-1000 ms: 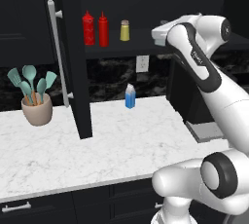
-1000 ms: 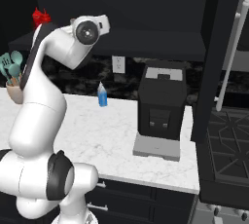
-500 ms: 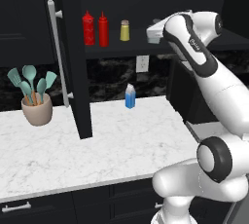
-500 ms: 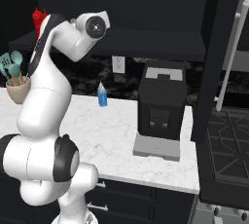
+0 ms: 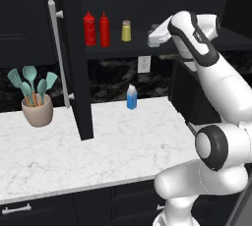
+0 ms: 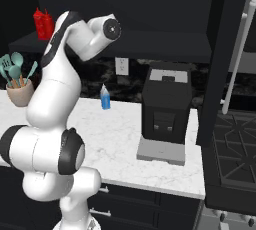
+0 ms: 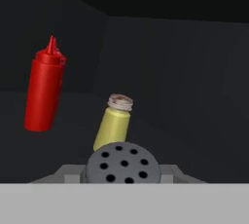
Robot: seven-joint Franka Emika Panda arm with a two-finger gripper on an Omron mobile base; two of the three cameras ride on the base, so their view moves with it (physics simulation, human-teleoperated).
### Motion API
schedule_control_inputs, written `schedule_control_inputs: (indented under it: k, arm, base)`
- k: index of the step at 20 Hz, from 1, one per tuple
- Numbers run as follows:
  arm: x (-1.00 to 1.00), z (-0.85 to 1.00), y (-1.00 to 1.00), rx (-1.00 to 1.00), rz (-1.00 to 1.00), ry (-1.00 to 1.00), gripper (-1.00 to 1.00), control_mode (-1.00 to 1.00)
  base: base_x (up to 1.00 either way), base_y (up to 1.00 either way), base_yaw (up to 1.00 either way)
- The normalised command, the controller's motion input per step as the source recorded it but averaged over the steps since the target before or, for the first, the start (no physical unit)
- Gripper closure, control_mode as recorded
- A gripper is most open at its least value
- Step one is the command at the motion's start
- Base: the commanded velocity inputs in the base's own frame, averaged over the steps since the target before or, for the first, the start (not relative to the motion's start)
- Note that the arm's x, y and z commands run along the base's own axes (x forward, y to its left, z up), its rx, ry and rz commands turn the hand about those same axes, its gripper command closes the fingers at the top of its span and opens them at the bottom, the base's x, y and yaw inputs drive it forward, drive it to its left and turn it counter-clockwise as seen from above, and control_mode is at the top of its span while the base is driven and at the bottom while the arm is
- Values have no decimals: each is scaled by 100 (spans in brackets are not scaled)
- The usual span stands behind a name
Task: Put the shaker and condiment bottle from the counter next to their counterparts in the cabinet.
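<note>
The gripper is up at the open cabinet, level with its dark shelf and just right of the things standing there, and it is pinching the shaker: from the hand view the grey cap with its ring of holes sits right between the fingers, which press in on it from either side. Ahead of that cap, deeper on the shelf, stands the yellow shaker with its silver cap, and farther to the left a red bottle with a pointed nozzle; both look tilted there because the hand itself is rolled. From the left base view I can see two red bottles side by side on the shelf, one a little wider and the slimmer condiment bottle just beside it, then the yellow shaker near them toward the gripper. The cabinet door with its long silver bar handle hangs open over the counter. Down on the white marble a blue-and-white carton stands by the back wall, a beige pot of teal utensils sits to the left, and a black coffee machine to the right.
</note>
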Motion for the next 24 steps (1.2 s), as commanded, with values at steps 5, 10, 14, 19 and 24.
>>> schedule_control_inputs:
  k: [5, 10, 14, 19, 24]
  arm:
    - [31, -5, 7, -9, 9, 0, 100, -100]
    - [34, -2, 9, -1, 13, 0, 100, -100]
    - [37, -9, 11, 0, 12, 1, 100, -100]
    - [34, -10, 8, 0, 11, 0, 100, -100]
    - [26, -22, 12, 0, 9, 0, 100, -100]
  base:
    - [0, 0, 0]
    - [0, 0, 0]
    - [0, 0, 0]
    - [0, 0, 0]
    - [0, 0, 0]
